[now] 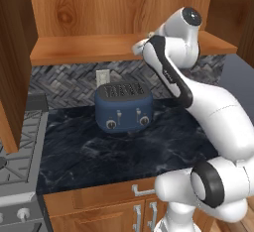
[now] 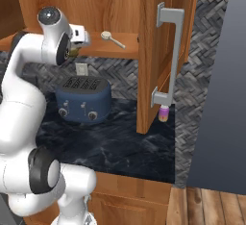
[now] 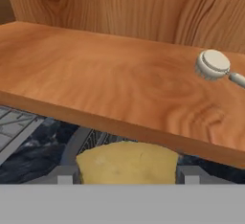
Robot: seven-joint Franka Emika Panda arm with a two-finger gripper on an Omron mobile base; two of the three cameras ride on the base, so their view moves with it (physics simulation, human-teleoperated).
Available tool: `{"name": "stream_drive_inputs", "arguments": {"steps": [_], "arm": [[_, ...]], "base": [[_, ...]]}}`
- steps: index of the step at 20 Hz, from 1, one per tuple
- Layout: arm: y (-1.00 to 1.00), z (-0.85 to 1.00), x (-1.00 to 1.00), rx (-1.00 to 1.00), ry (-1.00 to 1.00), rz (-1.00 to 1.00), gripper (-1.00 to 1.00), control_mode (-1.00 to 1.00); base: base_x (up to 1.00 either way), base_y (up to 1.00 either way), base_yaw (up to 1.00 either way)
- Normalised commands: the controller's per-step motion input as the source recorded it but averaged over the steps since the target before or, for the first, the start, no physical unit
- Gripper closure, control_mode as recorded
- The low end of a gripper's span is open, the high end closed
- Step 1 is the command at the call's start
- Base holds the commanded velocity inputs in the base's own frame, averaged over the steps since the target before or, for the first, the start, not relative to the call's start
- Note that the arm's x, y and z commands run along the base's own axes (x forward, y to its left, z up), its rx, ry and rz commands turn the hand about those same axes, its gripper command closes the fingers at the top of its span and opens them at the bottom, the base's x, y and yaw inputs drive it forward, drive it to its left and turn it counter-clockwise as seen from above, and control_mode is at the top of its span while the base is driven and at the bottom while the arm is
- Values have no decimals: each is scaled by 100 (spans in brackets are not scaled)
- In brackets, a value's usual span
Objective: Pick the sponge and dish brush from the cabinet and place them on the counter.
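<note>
Simulated kitchen, seen from two base cameras and the hand camera. Gripper (image 3: pixel 127 173) raised to the front lip of the cabinet (image 2: pixel 158 56) shelf, jaws spread wide and closed on the sponge (image 3: pixel 127 163): in the hand view, yellow block filling the gap between the two light grey finger tips at 6 o'clock, just below and in front of the shelf edge. Same gripper (image 2: pixel 80 35) in the right base view at 10 o'clock, at the shelf front, a dab of yellow showing beneath the wrist; contact between sponge and shelf not discernible. Dish brush (image 3: pixel 216 66) lying on the shelf, round white head at 2 o'clock in the hand view, pale handle running off the right edge; in the right base view the dish brush (image 2: pixel 112 39) resting flat on the shelf just right of the gripper, apart from it. Cabinet door swung open, silver bar handle facing the right base camera. Blue toaster (image 1: pixel 123 108) standing on the counter (image 1: pixel 149 151) below the shelf, against the herringbone backsplash, near picture centre in the left base view. Small purple-and-cream jar (image 2: pixel 164 114) on the counter at 3 o'clock of the toaster, partly behind the open door. Grey stove top (image 1: pixel 17 151) at 9 o'clock, beside the counter.
</note>
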Motion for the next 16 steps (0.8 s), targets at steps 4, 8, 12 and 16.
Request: {"name": "stream_drive_inputs", "arguments": {"steps": [4, 8, 12, 16], "arm": [[-6, 0, -62, 0, -3, 0, 100, -100], [-6, 0, -60, 0, -1, 1, 100, -100], [-8, 0, -60, 0, -1, 1, 100, -100], [-11, 0, -58, 0, -2, 1, 100, -100]], "base": [[0, 0, 0], [0, 0, 0], [0, 0, 0], [0, 0, 0]]}}
